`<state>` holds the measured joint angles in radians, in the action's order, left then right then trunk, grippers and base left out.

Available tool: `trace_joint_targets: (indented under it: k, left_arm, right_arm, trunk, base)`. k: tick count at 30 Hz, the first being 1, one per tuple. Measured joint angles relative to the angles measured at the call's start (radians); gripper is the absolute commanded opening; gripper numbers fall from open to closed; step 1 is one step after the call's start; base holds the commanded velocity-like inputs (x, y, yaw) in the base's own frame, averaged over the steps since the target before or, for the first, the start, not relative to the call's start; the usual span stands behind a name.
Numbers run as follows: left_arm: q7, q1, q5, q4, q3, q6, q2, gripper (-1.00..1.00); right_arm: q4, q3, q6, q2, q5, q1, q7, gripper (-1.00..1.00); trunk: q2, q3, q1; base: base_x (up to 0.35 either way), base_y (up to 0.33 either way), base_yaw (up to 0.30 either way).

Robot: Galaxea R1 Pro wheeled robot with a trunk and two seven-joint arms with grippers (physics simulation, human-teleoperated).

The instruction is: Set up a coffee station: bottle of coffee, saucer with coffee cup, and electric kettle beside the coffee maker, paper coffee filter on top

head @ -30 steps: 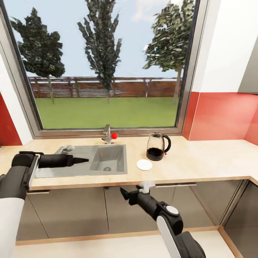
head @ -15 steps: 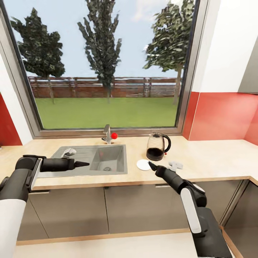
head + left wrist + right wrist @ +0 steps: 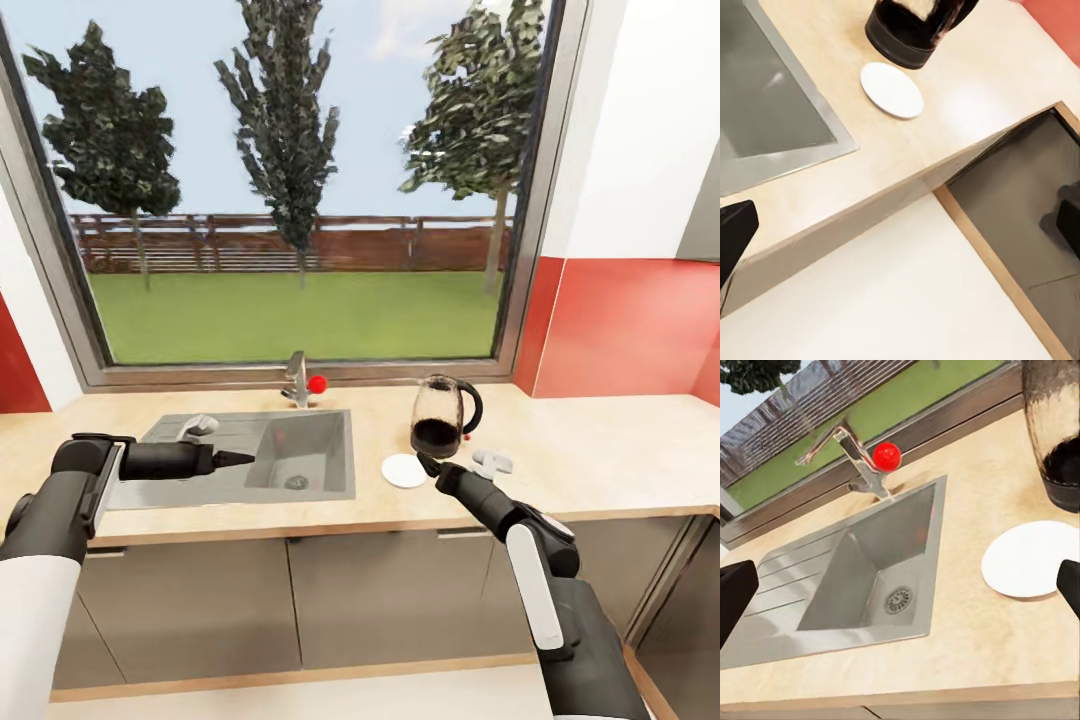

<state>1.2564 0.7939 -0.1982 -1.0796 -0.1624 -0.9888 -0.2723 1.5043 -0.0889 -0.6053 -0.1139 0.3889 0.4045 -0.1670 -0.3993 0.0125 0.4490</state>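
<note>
The electric kettle (image 3: 445, 414), clear glass with a black base and loop handle, stands on the kitchen countertop (image 3: 600, 455) right of the sink. Just in front of it lies the white saucer (image 3: 404, 470), bare. My right gripper (image 3: 427, 464) hovers open at the saucer's right edge, just short of the kettle's base; its wrist view has the saucer (image 3: 1031, 559) and kettle (image 3: 1057, 427) close ahead. My left gripper (image 3: 238, 459) hangs open over the sink's draining board, holding nothing. The coffee maker, bottle of coffee, kitchen shelf, paper coffee filter and coffee cup are out of view.
A steel sink (image 3: 300, 455) with a faucet and red knob (image 3: 318, 383) is set into the counter below a large window. Red backsplash (image 3: 620, 325) runs behind the counter's right stretch. Grey cabinet fronts (image 3: 380, 590) sit under the counter edge.
My right arm rose from below the counter edge to over the counter, ending beside the saucer. The left gripper drew back slightly. The camera shifted a little.
</note>
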Motion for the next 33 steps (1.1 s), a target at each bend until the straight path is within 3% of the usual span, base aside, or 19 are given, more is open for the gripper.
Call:
trace_joint_targets:
  k: [8,14,24,28,33]
  left_arm:
    - [-0.028,-0.001,0.001,0.001,-0.001,0.001,0.026,1.00]
    - [-0.036,-0.001,0.001,0.001,-0.001,0.001,0.031,1.00]
    - [-0.036,-0.001,0.003,0.037,-0.001,0.001,0.032,1.00]
    - [-0.042,-0.002,0.003,0.041,-0.001,0.001,0.035,1.00]
    - [-0.090,-0.002,0.004,0.042,-0.002,0.000,0.056,1.00]
  right_arm:
    - [-0.001,0.003,-0.016,-0.001,-0.002,0.000,0.001,1.00]
    - [-0.001,0.002,-0.111,-0.003,0.000,0.000,0.002,1.00]
    - [-0.051,0.006,-0.130,-0.007,-0.002,0.000,0.003,1.00]
    - [-0.075,0.052,-0.130,-0.009,-0.001,0.000,0.002,1.00]
    - [-0.098,0.147,-0.132,-0.010,0.000,0.000,0.000,1.00]
  trunk:
    - [0.000,0.000,0.000]
    - [0.000,0.000,0.000]
    - [0.000,0.000,0.000]
    - [0.000,0.000,0.000]
    - [0.000,0.000,0.001]
  base:
    - [0.318,-0.058,-0.062]
    - [0.283,-0.158,-0.250]
    - [0.308,-0.043,-0.265]
    - [0.174,-0.001,-0.247]
    - [0.034,0.000,-0.107]
